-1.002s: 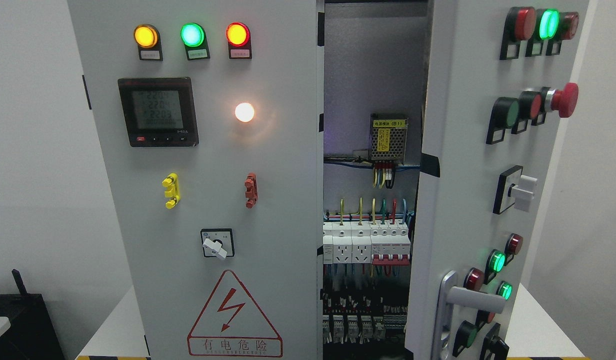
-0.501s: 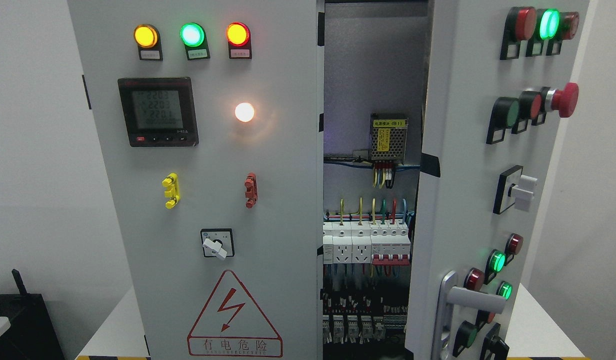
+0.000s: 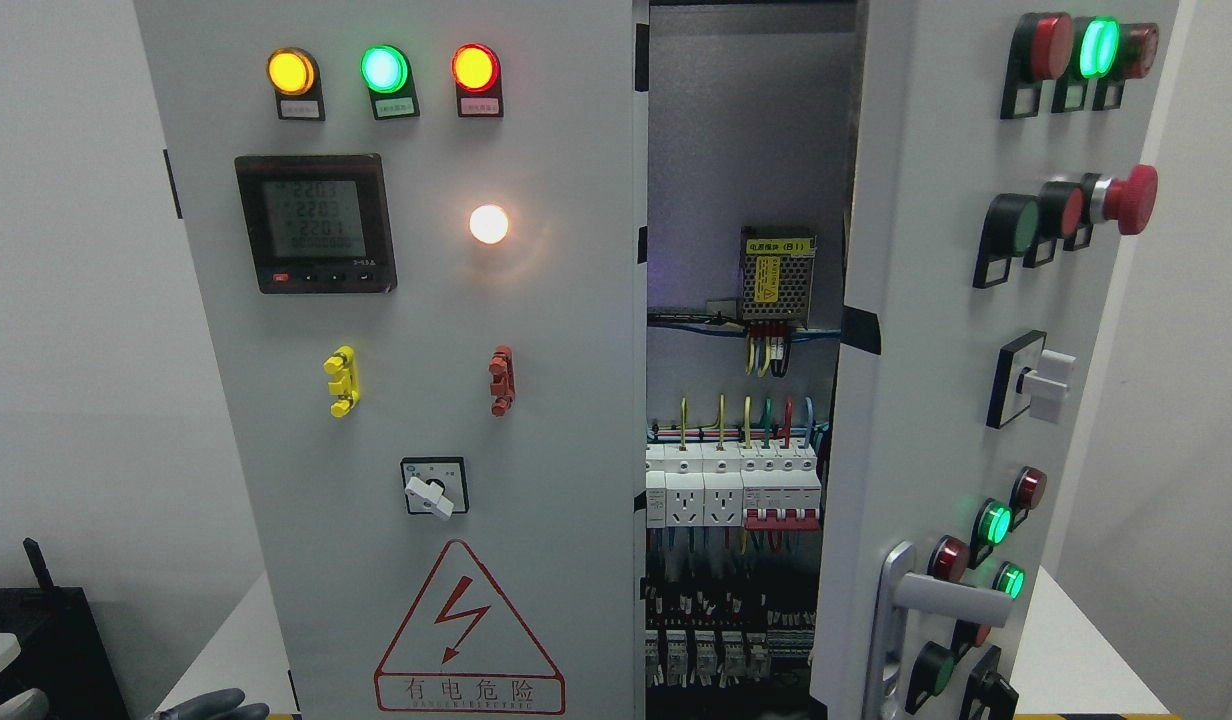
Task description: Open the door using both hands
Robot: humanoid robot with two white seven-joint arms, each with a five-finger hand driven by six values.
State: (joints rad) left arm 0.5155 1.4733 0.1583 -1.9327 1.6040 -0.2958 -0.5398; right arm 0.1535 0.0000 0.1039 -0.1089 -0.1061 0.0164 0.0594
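Right door (image 3: pixel 936 380) ajar, handle (image 3: pixel 941 595) low on it, live wiring (image 3: pixel 736 470) exposed. Left hand (image 3: pixel 201 706) just enters bottom left; fingers' state unclear. Right hand unseen. Risk: reach strays into the gap, or knocks the red button (image 3: pixel 1131 198).

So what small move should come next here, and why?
Probably raise the left hand toward the left door. That door looks shut, the right door is already swung out showing the wiring, and the hand only peeks in at the bottom edge.
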